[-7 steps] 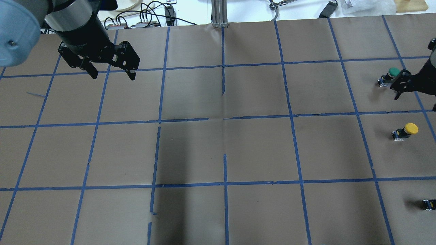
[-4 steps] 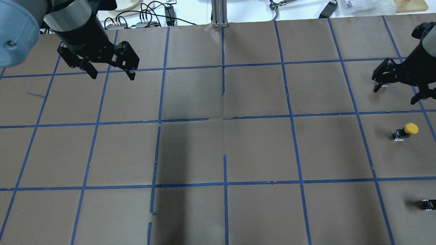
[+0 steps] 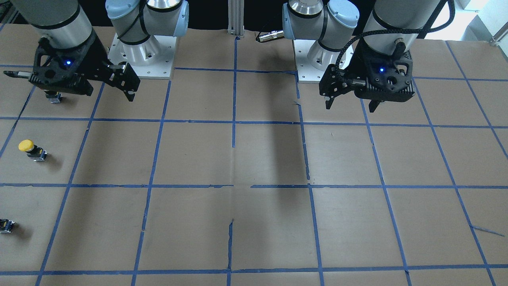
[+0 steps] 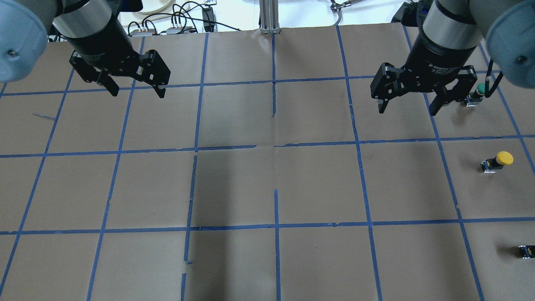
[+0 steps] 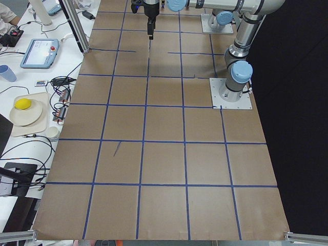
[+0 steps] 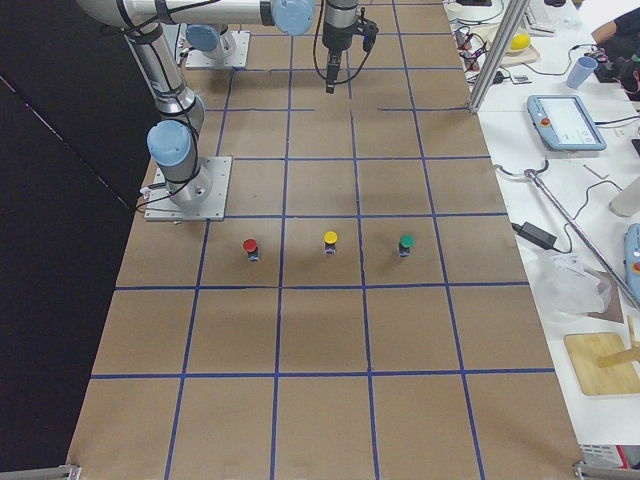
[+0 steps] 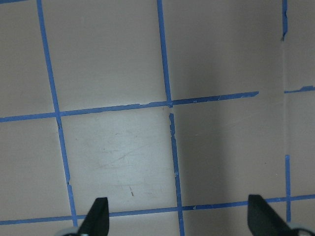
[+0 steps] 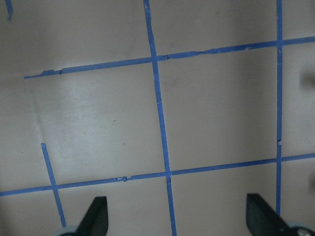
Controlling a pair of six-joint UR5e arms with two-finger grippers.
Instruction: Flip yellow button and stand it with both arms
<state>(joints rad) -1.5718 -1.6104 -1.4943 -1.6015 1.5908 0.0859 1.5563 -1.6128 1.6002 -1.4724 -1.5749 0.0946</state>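
The yellow button [image 4: 497, 160] is at the table's right side, and from the right exterior view [image 6: 330, 241] it seems to stand cap up. It also shows in the front-facing view [image 3: 31, 149]. My right gripper [image 4: 408, 110] hangs open and empty above the table, left of and beyond the button, well apart from it. Its open fingers frame bare paper in its wrist view [image 8: 178, 219]. My left gripper [image 4: 138, 93] hangs open and empty over the far left; its wrist view [image 7: 179, 219] shows only paper and tape lines.
A green-capped button [image 4: 480, 89] stands just right of my right gripper. A red-capped button [image 6: 250, 246] stands on the robot's side of the yellow one, cut off at the overhead view's right edge [image 4: 526, 251]. Blue tape grids the brown paper. Cables lie beyond the far edge.
My right arm swung in from the right edge toward the table's middle, turned, and now hangs open left of the green button. The left arm and the buttons have not moved.
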